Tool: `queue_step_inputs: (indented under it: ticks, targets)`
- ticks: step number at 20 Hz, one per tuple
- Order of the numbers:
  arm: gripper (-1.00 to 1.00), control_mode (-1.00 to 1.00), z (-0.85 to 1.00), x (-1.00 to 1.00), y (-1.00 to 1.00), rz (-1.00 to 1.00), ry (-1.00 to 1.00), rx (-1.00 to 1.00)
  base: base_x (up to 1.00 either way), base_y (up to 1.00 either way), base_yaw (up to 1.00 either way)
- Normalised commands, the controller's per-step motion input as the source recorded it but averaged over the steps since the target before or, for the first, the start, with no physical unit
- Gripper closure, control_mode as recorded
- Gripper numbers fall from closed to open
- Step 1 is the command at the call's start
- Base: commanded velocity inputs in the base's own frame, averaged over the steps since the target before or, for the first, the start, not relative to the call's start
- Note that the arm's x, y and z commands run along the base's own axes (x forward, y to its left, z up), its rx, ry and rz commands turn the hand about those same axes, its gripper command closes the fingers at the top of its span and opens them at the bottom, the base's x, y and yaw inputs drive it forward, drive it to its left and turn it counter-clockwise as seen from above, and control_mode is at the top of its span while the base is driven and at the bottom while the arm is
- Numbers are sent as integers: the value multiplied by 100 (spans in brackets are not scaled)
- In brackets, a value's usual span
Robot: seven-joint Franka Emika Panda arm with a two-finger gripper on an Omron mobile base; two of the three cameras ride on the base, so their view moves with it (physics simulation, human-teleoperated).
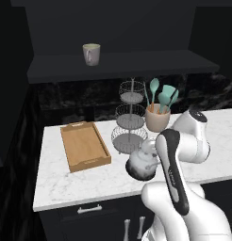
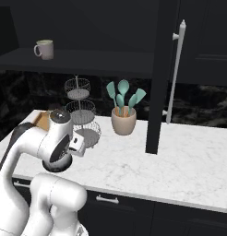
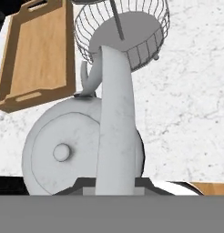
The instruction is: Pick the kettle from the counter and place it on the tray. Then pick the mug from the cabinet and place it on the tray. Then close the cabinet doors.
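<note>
I've got the gripper clamped on the squat grey metal kettle's arched handle. Light-brown wooden tray lies just left of it, long axis running front-to-back, approx.

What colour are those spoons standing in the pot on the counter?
Teal heads on orange-brown handles: the spoons in the tan round pot, best in the right base view.

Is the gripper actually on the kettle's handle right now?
Touching. In the hand view the kettle handle runs straight down into the gripper, with no gap showing at the fingertips.
</note>
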Motion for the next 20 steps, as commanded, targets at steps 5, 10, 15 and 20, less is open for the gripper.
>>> queue_step_inputs:
  ticks: [5,10,15,20]
  targets:
    - [100,-100,9,0,69,0,-2,0,0,0,0]
    - [100,-100,15,5,72,-4,-1,0,0,0,0]
    - [100,-100,6,22,69,-11,-3,0,0,0,0]
    - [100,-100,15,35,56,-8,-6,0,0,0,0]
